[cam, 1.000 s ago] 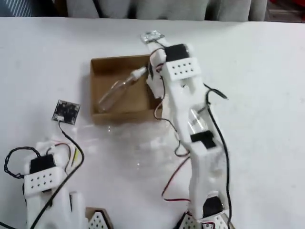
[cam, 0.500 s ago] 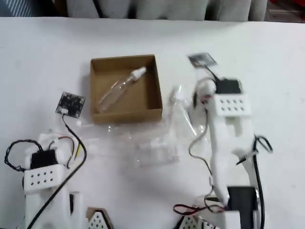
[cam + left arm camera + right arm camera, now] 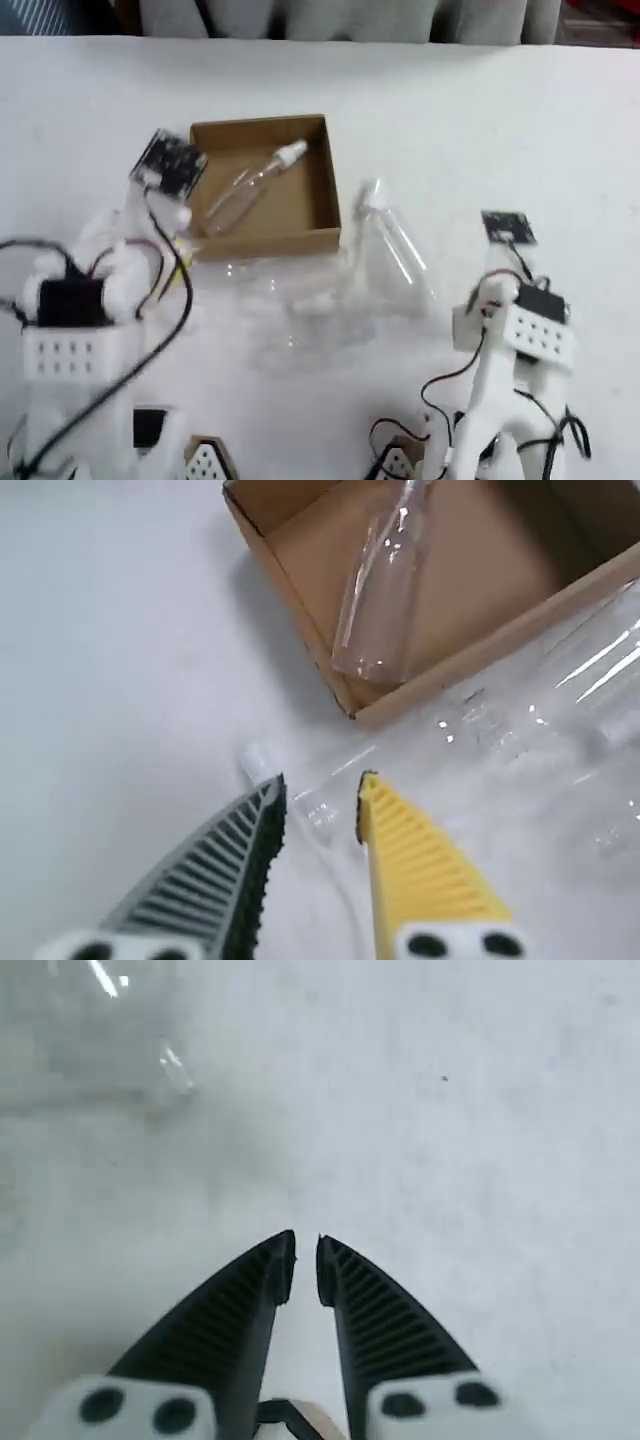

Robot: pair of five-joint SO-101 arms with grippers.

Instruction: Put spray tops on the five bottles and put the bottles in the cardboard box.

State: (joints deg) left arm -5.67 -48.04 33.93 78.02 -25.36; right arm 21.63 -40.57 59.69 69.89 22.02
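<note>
One capped bottle (image 3: 248, 187) is seen lying slantwise on the floor of the box (image 3: 268, 243), its white spray top turned toward the far corner. It appears to have been laid flat because the box is shallow, and room is left beside it for others. So one of five is judged done.

The remaining bottles (image 3: 392, 240) are scattered on the table (image 3: 520, 120) just outside the box's near wall and right corner. They are clear and hard to count. One of them seems to carry a top already, though this cannot be settled.

The left gripper (image 3: 322, 798) is held low over the table just outside the box's near corner. Its grey and yellow fingers are parted, and a clear piece, probably a bottle's end, lies on the table between the tips. Whether it is touched cannot be told. The parted fingers suit a grasp about to be made, and a close approach is called for, since glassy round stock is likely to roll or slip.

The right gripper (image 3: 305, 1258) is held over bare table, well away from the box. Its black tips are drawn almost together with nothing between them, which keeps the space around the bottles free for the other arm.
</note>
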